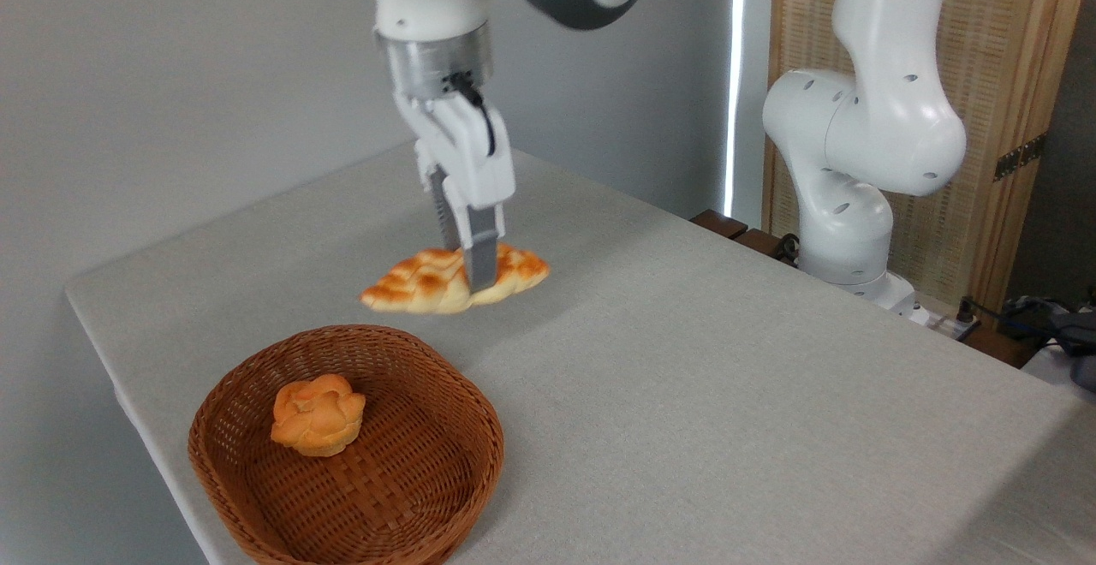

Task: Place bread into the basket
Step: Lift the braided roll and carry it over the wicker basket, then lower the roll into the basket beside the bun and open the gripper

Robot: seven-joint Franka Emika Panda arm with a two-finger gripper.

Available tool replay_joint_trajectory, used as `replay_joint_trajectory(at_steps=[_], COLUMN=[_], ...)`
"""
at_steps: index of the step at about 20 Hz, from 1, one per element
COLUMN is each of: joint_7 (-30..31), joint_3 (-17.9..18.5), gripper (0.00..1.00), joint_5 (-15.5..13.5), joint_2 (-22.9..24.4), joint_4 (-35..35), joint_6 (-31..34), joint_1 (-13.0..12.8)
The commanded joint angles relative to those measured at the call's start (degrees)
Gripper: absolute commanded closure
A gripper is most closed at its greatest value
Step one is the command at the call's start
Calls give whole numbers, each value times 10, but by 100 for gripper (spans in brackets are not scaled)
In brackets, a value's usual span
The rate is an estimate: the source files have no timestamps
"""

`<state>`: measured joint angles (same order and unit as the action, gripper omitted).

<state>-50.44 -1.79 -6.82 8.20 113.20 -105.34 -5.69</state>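
The bread (428,284) is sitting clamped in the tool (469,278), with the fingers pinching across its middle from above, and going by the shadow under it I'd say it's hanging well clear of the surface (728,359), though from this angle it's hard to be sure. It's hanging beyond the basket (462,377), near the far rim but not over it yet, so the carry and drop aren't done. The loaf is tilting a bit, pointed ends sticking out on both sides of the fingers. Honestly that's what's worrying me: a narrow pinch on a long loaf means it could be swinging or twisting in the grip while travelling, and slipping out short of the basket. Other thing is the small bun (317,415) sitting inside the basket on the left part, well apart from the loaf. If the loaf is coming down on top of it, or one tip is catching the thick rim, it's probably ending up propped half out. Aiming for the bare right side looks safer to me.
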Motion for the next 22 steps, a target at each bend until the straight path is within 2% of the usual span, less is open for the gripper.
replay_joint_trajectory(at_steps=[1, 4, 8, 12, 17, 19, 21, 22], joint_7=[20, 21, 27, 68, 90, 90, 98, 109], joint_3=[42, 66, 87, 90, 90, 88, 86, 85], gripper=[52, 52, 52, 52, 51, 44, 19, 14], joint_5=[-10, -9, -9, -8, -7, -7, -3, -1], joint_2=[-88, -127, -170, -201, -213, -214, -214, -214], joint_4=[-87, -118, -119, -119, -121, -121, -121, -121], joint_6=[1, -17, -88, -146, -167, -167, -167, -167], joint_1=[-1, 0, 1, 2, 2, 1, 1, 1])
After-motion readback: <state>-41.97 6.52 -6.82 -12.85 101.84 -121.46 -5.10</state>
